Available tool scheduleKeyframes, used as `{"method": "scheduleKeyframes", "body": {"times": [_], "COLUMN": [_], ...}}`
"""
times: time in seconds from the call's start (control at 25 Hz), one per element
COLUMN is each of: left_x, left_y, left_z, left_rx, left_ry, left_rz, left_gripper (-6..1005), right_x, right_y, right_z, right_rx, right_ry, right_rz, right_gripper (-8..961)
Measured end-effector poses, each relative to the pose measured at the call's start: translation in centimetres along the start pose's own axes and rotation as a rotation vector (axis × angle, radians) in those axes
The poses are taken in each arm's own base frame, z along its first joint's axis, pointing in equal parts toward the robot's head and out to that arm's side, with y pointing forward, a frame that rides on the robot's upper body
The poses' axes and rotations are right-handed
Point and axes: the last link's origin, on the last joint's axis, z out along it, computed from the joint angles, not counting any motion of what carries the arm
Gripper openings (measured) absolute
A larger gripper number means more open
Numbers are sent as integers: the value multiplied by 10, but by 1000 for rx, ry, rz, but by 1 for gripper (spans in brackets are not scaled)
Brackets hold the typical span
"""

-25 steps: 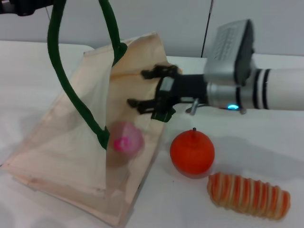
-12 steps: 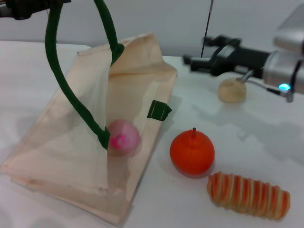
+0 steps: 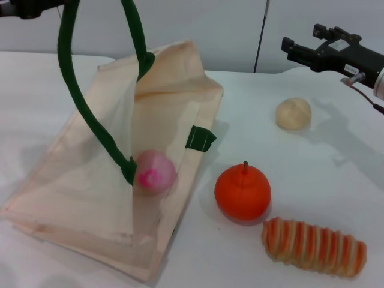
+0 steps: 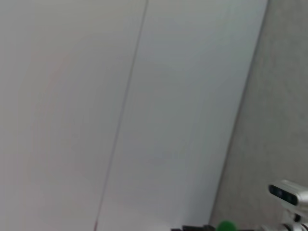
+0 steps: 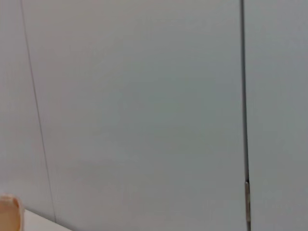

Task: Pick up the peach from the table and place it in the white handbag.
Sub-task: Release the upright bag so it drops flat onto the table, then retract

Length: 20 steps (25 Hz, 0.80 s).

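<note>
The white handbag (image 3: 90,180) lies on the table at the left, its mouth held up and open. One dark green handle (image 3: 78,102) rises to my left gripper (image 3: 24,7) at the top left edge, which is shut on it. The handle's green tip also shows in the left wrist view (image 4: 225,226). The pale-pink peach (image 3: 155,172) rests inside the bag, near its open edge, partly veiled by the thin fabric. My right gripper (image 3: 301,39) is open and empty, raised at the upper right, well clear of the bag.
A bright orange fruit (image 3: 243,192) sits right of the bag. A striped orange-and-cream roll (image 3: 314,246) lies at the front right. A beige round lump (image 3: 293,113) sits at the back right, below my right gripper. The white table (image 3: 336,180) runs under everything.
My right gripper has drawn back from the bag's mouth to the upper right, open and empty. The peach stays in the bag. The beige lump has come into view.
</note>
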Motion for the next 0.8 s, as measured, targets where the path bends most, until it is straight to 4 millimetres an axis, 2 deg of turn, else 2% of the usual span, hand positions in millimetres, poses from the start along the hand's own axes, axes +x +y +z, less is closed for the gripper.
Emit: {"method": "scheduleKeyframes", "body": {"times": [0.48,0.6,0.8], "left_x": [0,-2,-3], "left_y": [-9,-11,-16], "left_z": [0,-1,-1], "left_rx": [70,78,115], "left_ry": [23,10,-21], "left_rz": [-32,-51,-90], "left_gripper": [175,401,643], "right_x": [2,2,2], "right_y": [0,0,0], "right_z": [0,0,1], "right_rx": [5,10,11], "right_ry": [0,0,0], "right_rz": [2,5,6], "right_gripper": [894,894,894]}}
